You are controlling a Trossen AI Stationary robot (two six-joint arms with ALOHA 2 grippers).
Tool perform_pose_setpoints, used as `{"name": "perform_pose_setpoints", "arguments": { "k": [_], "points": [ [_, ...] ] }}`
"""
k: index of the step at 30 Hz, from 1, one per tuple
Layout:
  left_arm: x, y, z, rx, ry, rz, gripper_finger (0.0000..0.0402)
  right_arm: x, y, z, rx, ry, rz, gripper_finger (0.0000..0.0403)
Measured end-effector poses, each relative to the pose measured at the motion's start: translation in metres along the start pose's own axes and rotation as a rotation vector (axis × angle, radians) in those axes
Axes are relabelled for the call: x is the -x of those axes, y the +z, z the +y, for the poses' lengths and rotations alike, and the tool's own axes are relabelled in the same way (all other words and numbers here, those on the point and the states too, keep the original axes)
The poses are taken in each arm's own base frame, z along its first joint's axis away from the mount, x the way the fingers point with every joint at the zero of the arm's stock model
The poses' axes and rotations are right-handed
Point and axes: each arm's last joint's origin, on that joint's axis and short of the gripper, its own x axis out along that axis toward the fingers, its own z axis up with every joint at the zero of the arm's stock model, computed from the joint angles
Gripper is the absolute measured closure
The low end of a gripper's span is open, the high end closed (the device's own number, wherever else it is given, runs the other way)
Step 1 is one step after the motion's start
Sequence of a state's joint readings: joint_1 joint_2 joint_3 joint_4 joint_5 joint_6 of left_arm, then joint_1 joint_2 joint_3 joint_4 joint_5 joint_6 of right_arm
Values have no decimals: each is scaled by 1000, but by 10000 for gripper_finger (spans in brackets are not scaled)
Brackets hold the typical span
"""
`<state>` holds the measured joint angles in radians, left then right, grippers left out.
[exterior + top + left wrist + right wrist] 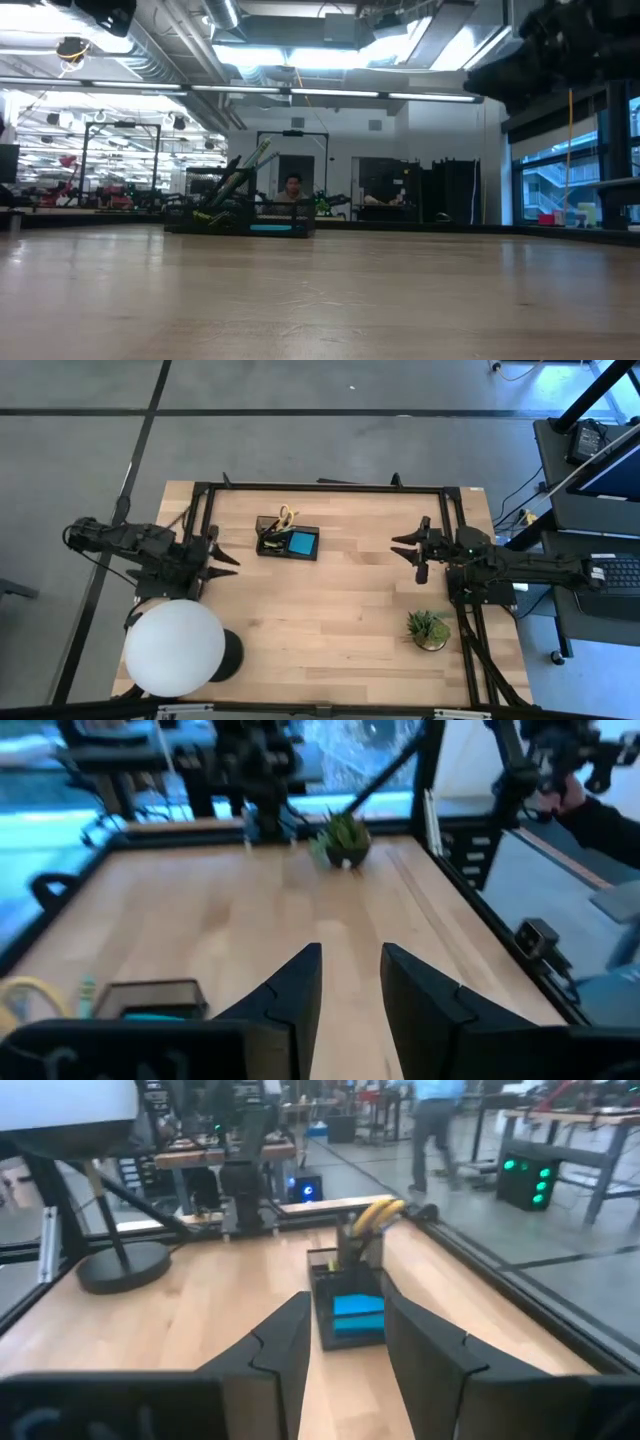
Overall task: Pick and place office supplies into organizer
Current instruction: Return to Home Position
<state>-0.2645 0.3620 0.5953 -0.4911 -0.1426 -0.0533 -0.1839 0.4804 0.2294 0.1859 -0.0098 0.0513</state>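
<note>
— High view: where is the organizer?
— It stands on the table, in the upper middle; the scissors and a blue note pad are inside.
— And the grippers?
— The left gripper and the right gripper hover well apart from it, jaws spread, holding nothing.

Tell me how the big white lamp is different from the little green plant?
The lamp is a big smooth white ball; the plant is small, green and spiky. The lamp stands near the left hand, the plant near the right hand. The lamp has a black base, the plant a little pot. Both stand on the wooden table.
</note>
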Motion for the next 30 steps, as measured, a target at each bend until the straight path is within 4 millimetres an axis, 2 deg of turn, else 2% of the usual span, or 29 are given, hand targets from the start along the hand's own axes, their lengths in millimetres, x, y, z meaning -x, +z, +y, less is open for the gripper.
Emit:
{"name": "perform_pose_setpoints", "arguments": {
  "k": [10,16,22,27,30],
  "points": [
    [17,-1,10,-29,122,-91,302,20,-25,-11,29,-78,-113,271],
    [15,-28,15,-19,206,-94,302,29,-24,-13,60,-111,-156,271],
    [29,-39,17,9,239,-253,302,36,-26,-15,68,-128,-155,271],
    [24,-41,18,17,297,-256,302,41,-25,-14,70,-131,-179,271],
    [17,-52,19,13,309,-224,302,42,-26,-14,78,-129,-174,271]
  ]
}}
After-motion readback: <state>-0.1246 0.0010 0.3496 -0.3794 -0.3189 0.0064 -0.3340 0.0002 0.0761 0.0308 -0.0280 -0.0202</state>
